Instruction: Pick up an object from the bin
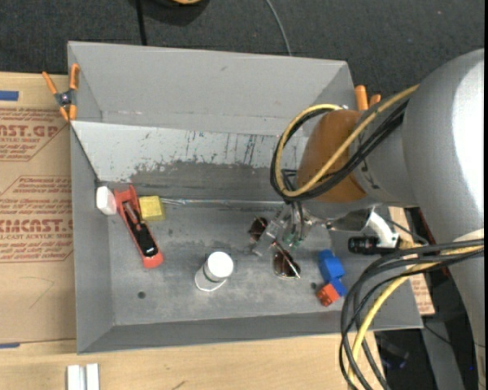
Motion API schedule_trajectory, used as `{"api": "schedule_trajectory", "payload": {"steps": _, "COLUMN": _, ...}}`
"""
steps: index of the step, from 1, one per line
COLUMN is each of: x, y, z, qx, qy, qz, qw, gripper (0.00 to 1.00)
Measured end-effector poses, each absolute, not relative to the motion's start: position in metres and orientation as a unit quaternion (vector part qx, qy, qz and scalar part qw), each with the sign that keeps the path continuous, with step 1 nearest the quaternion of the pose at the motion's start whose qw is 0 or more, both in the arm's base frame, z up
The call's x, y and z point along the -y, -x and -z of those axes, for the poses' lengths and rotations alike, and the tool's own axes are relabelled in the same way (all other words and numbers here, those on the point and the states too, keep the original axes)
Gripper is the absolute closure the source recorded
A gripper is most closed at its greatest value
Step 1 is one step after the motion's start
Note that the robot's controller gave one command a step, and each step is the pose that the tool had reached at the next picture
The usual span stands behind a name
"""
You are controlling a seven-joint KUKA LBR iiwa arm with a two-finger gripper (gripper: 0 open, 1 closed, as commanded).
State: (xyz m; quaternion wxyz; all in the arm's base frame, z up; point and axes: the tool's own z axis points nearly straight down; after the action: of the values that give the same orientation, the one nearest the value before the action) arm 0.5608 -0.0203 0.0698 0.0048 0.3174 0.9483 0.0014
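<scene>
My gripper (293, 232) hangs low in the right half of the bin, below the orange wrist cover. It is directly over a pair of brown-lensed sunglasses (285, 264). One lens shows to the gripper's left and the other just in front of it, while the bridge between them is hidden by the gripper. A small blue and orange toy (329, 277) lies on the bin floor just right of the glasses. Left of the glasses stands a white capped bottle (215, 269).
At the bin's left lie a red and black tool (138, 227), a yellow block (151, 209) and a small white piece (106, 200). The arm and its yellow cables cover the bin's right wall.
</scene>
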Motion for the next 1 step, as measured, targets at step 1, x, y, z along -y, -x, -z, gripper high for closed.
{"api": "schedule_trajectory", "payload": {"steps": 1, "x": 0.0203, "y": -0.5606, "z": -0.0711, "qx": -0.948, "qy": -0.317, "qz": -0.001, "qw": 0.005, "gripper": 1.0}}
